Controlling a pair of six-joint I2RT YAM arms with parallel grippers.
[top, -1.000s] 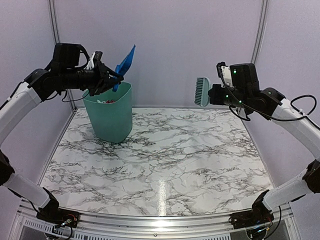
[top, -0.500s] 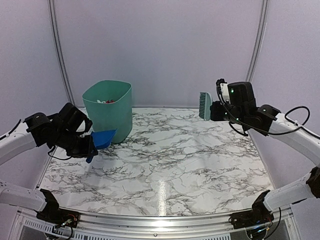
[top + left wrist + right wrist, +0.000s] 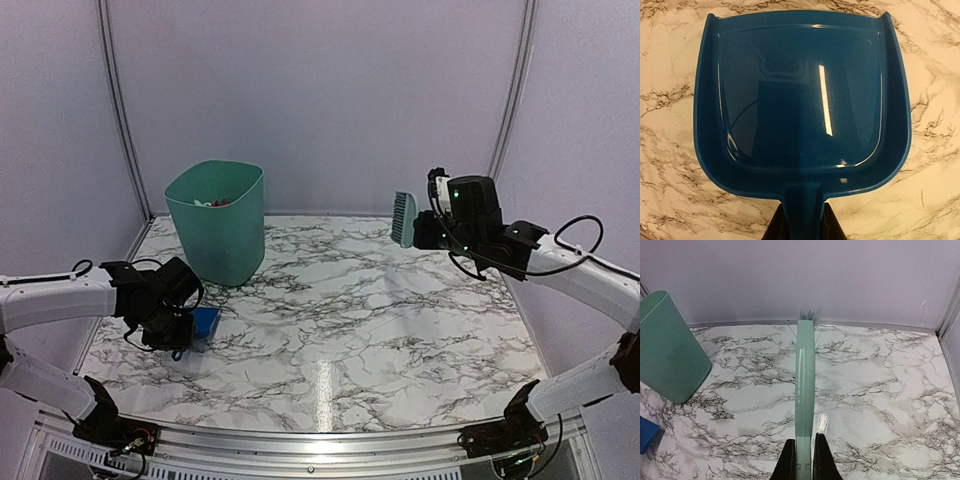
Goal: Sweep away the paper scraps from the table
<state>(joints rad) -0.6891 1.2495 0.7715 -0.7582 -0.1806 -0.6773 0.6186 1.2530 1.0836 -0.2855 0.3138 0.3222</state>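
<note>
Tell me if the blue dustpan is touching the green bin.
Apart. The right wrist view shows bare table between the dustpan and the bin; the top view agrees.

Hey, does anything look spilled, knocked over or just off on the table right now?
Nothing stands out. The bin stands upright with scraps inside, and none show on the table. The dustpan in the left claw is empty, and the right claw holds the brush up off the table.
</note>
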